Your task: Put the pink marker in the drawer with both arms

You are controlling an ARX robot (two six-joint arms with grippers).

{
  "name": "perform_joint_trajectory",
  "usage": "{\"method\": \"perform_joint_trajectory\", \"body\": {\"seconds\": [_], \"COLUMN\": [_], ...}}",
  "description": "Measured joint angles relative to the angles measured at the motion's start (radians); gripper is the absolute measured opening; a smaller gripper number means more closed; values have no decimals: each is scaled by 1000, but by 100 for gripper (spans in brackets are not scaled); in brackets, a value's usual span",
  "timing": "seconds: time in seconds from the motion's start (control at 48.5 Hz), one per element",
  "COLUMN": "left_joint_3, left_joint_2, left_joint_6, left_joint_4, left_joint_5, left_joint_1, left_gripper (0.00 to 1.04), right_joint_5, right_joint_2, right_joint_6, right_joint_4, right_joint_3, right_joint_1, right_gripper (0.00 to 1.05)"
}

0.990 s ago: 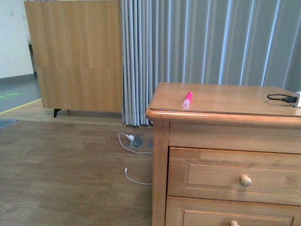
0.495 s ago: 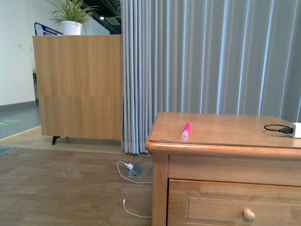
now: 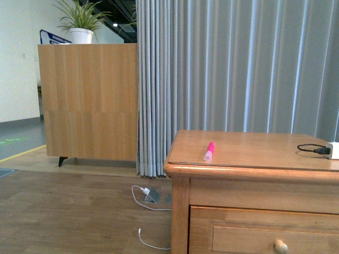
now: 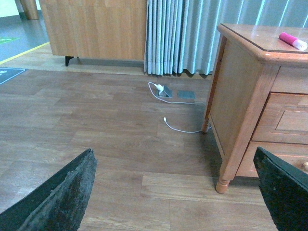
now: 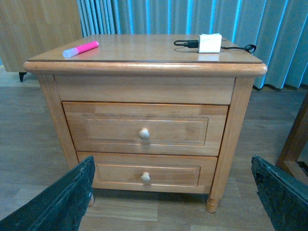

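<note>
The pink marker lies flat on the worktop of a small wooden cabinet, near its front edge and toward its left corner. Its long axis runs almost from front to back, a little slanted, with the paler cap end toward the robot. At the far right of the same worktop rests a white charger with a black cable, well apart from the marker.

Under the worktop, the drawer is fully closed, and its round knob sits in the middle of the front. A lower drawer below it is also closed.

The left pincer has its fingers spread wide and holds nothing. It hangs low over the floor, off the cabinet's left side, and the marker is higher than it and beyond it. The right pincer is also spread wide and empty, and it faces the drawer fronts almost directly.

I judge that the left arm is nearer to the marker and the right arm is better placed for the knob. The marker is not yet touched and the drawer is not yet opened.
</note>
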Motion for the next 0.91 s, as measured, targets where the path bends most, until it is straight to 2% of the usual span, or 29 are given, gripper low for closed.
{"method": "perform_joint_trajectory", "body": {"seconds": [0.206,0.289,0.351,0.433,0.536,0.722,0.907], "left_joint_3": [0,0,0,0,0,0,0], "left_joint_2": [0,0,0,0,0,0,0], "left_joint_6": [0,0,0,0,0,0,0], "left_joint_4": [0,0,0,0,0,0,0], "left_joint_5": [0,0,0,0,0,0,0], "left_joint_1": [0,0,0,0,0,0,0], "left_gripper": [99,99,99,99,99,99,99], "right_joint_5": [4,8,-31,-62,-94,-42,1], "right_joint_2": [2,78,191,371,666,1125,1419], "right_joint_6": [2,70,102,110,132,135,135], "right_joint_4": [-3,-110,-94,18,191,431,538], "right_joint_3": [0,38,53,89,167,295,440], "right_joint_1": [1,1,-24,-34,3,109,163], "right_gripper": [96,96,96,96,96,96,96]}}
